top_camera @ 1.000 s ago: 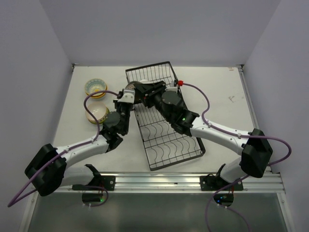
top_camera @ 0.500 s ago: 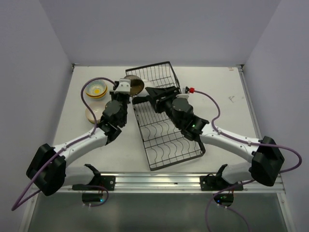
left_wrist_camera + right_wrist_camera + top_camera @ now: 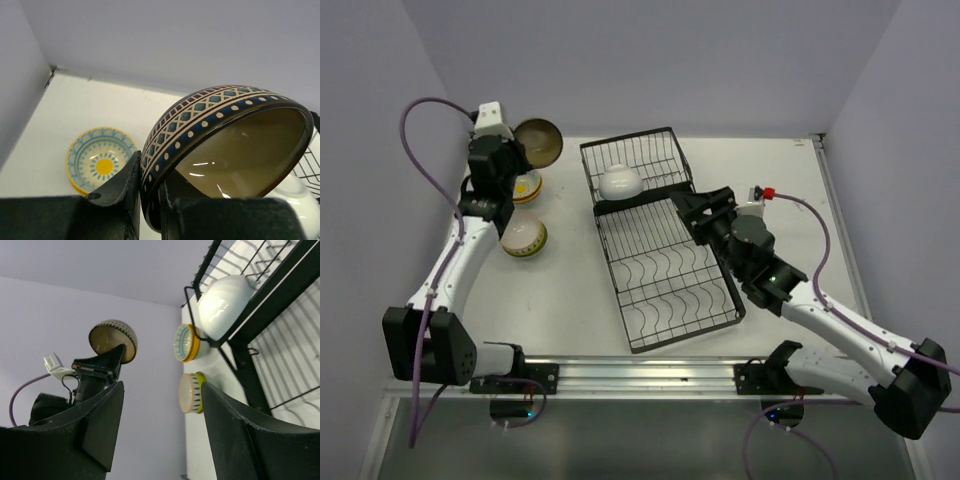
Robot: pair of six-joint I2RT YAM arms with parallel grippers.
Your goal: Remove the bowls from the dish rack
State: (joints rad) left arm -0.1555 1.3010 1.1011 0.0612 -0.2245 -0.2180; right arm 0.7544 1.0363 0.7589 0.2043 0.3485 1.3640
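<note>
My left pincer (image 3: 150, 196), clamped on the rim of the dark brown patterned bowl (image 3: 225, 145), had carried it from the dish rack (image 3: 670, 292) toward 10 o'clock. My right pincer (image 3: 706, 211), wide and empty, had backed toward 4 o'clock.

White table (image 3: 800, 200), lilac walls (image 3: 670, 60), aluminium rail (image 3: 650, 375)

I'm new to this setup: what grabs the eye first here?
The left hand holds a dark patterned bowl by its rim, high above the far left corner of the table. One white bowl lies alone in the small far section of the rack, and a yellow bowl and a green-rimmed bowl sit on the table left of it.
</note>
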